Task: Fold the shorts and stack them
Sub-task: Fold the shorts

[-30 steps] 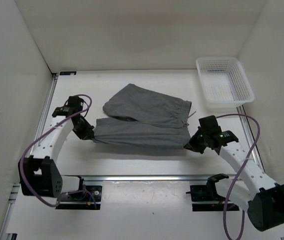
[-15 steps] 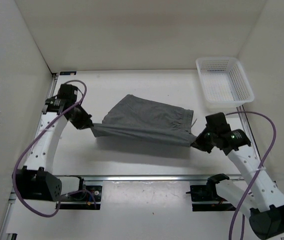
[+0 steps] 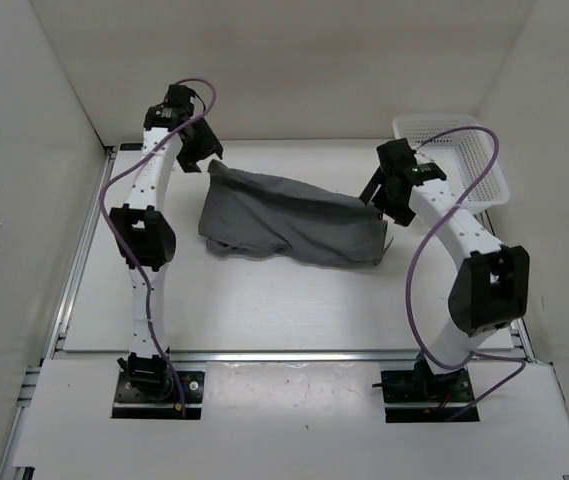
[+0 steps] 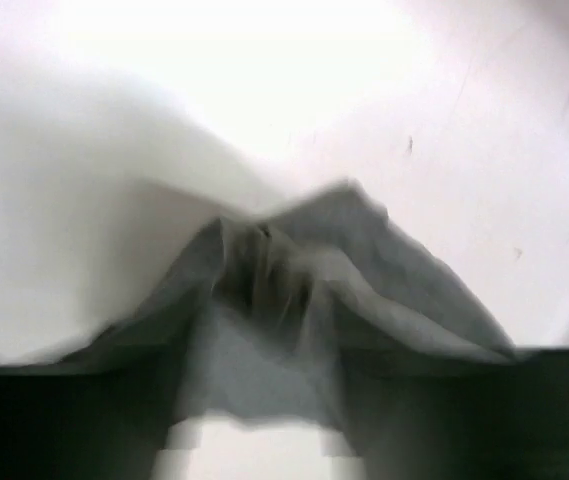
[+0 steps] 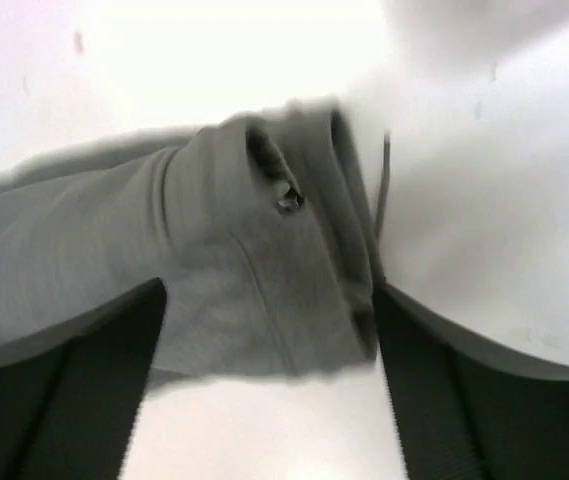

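The right jaws stand apart over the waistband end of the shorts (image 3: 289,220), cloth lying loose between them. The left jaws hover at the far left corner, where the cloth bunches into a peak, but they are open and do not grip it. The shorts lie on the table (image 3: 264,300) as a rough folded band across its far middle, between the two arms. This looks like the release after a fold. It should go best if both sides let go fully and lift straight up, so nothing snags or drags the top layer. The left corner probably needs flattening, and the right arm should stay off the basket (image 3: 484,170) beside it.
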Controlling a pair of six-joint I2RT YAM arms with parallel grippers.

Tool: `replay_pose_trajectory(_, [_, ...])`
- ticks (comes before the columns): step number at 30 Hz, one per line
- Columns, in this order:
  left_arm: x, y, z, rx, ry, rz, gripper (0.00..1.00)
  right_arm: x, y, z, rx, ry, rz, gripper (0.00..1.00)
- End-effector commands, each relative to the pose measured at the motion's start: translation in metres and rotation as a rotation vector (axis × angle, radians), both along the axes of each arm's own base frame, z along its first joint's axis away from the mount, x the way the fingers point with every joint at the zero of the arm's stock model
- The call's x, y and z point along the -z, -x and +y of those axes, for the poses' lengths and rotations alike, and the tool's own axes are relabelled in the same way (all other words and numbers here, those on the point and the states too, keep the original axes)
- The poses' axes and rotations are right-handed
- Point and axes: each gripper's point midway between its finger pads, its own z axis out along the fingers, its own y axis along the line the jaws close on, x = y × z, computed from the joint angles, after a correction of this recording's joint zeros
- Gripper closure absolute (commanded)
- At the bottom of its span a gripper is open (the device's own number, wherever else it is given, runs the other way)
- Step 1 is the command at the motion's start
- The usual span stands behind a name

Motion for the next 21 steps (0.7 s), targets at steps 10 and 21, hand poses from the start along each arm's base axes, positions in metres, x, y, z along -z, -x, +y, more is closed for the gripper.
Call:
replay_pose_trajectory(10, [0.03,0.067,0.022,0.095,-0.116,0.113,0.11,0.008,0.036,-0.03,0.008,0.08,0.025,0.14])
replay_pose_trajectory(21, [0.123,0.146,-0.02,0.114,0.139,0.377,0.0,0.06,0.077,0.009,-0.004,-0.333,0.145,0.0])
